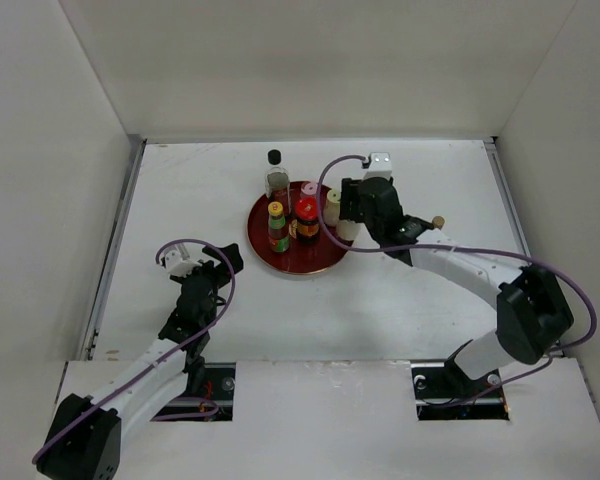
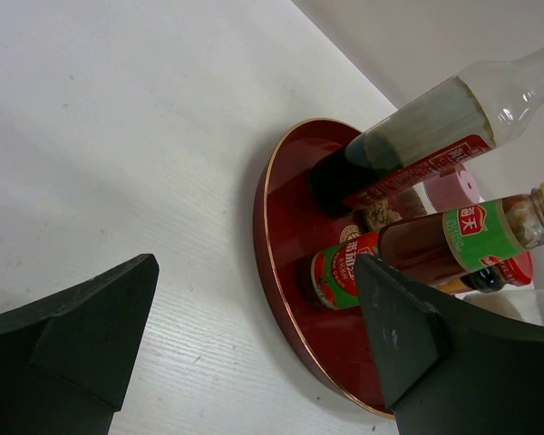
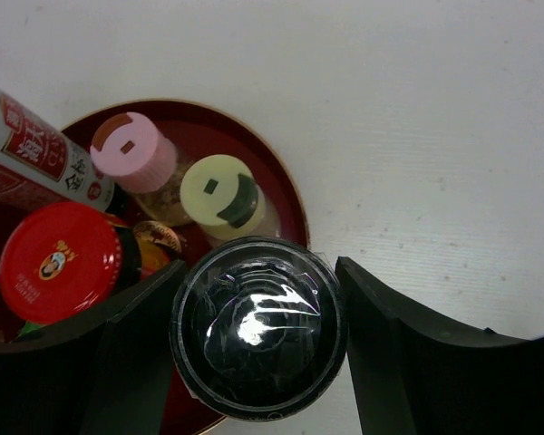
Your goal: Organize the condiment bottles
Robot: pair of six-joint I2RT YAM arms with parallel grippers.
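Note:
A round red tray (image 1: 292, 262) holds several condiment bottles: a tall clear glass one with a black cap (image 1: 276, 176), a yellow-capped one (image 1: 277, 228), a red-lidded jar (image 1: 308, 218), a pink-capped one (image 1: 310, 191) and a yellow-green-capped one (image 1: 333, 203). My right gripper (image 1: 348, 224) is at the tray's right rim. In the right wrist view it (image 3: 258, 272) is shut on a black-lidded jar (image 3: 258, 331), over the rim (image 3: 286, 195). My left gripper (image 1: 225, 258) is open and empty, left of the tray; it also shows in the left wrist view (image 2: 254, 272).
A small gold-topped item (image 1: 439, 220) lies on the white table right of the right arm. White walls enclose the table on three sides. The left wrist view shows the tray's rim (image 2: 276, 290) close ahead.

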